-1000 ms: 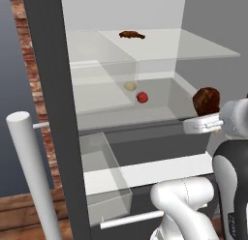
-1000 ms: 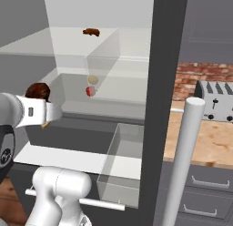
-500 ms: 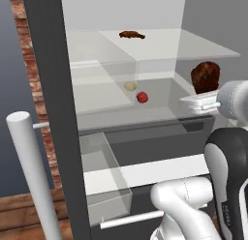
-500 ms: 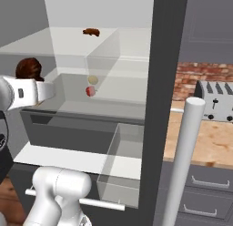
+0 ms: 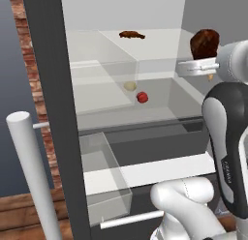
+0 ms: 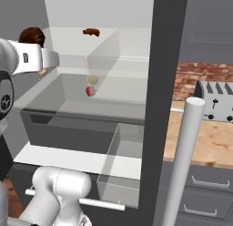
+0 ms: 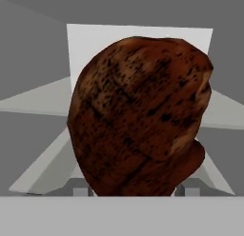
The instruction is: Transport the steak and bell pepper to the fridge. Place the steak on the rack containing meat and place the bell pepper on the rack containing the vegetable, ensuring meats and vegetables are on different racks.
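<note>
The pincer (image 5: 206,60) is gripping the steak (image 5: 204,43) and holding it up at the open fridge (image 5: 145,152), with the meat (image 5: 131,35) lying on the upper rack beyond it and the bell pepper (image 5: 142,97) sitting beside the vegetable (image 5: 130,86) lower down.

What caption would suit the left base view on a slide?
Fingers shut on the steak, raised beside the open fridge, level with the shelf holding meat.
</note>
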{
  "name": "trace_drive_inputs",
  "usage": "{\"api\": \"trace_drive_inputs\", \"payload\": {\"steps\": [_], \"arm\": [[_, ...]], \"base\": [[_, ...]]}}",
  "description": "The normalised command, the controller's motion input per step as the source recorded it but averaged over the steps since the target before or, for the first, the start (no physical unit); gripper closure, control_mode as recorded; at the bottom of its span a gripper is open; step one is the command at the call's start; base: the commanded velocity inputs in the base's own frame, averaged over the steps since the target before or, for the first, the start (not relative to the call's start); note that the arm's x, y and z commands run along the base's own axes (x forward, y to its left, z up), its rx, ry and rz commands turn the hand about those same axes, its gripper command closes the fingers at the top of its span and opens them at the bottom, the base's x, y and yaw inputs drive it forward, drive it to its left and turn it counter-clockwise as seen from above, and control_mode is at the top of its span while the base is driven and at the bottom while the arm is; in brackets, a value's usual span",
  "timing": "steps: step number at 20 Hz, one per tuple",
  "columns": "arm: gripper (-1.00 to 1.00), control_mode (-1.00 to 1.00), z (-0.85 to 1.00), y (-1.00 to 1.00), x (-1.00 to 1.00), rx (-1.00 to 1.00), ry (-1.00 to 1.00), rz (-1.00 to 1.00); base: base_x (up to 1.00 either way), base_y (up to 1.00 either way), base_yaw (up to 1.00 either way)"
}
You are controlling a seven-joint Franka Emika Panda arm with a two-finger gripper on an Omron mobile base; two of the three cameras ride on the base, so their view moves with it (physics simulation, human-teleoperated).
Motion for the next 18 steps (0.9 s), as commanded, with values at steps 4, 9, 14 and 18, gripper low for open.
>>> {"api": "trace_drive_inputs", "payload": {"steps": [4,9,14,18], "arm": [[1.0,-1.0,0.04,-0.14,0.35,0.0,-0.21,0.05],[1.0,-1.0,0.0,-0.06,0.86,0.01,-0.03,0.01],[1.0,-1.0,0.0,-0.01,0.98,0.0,0.11,0.0],[1.0,-1.0,-0.21,0.0,0.97,0.0,0.0,0.01]], "base": [[0.0,0.0,0.0],[0.0,0.0,0.0],[0.0,0.0,0.0],[0.0,0.0,0.0]]}}
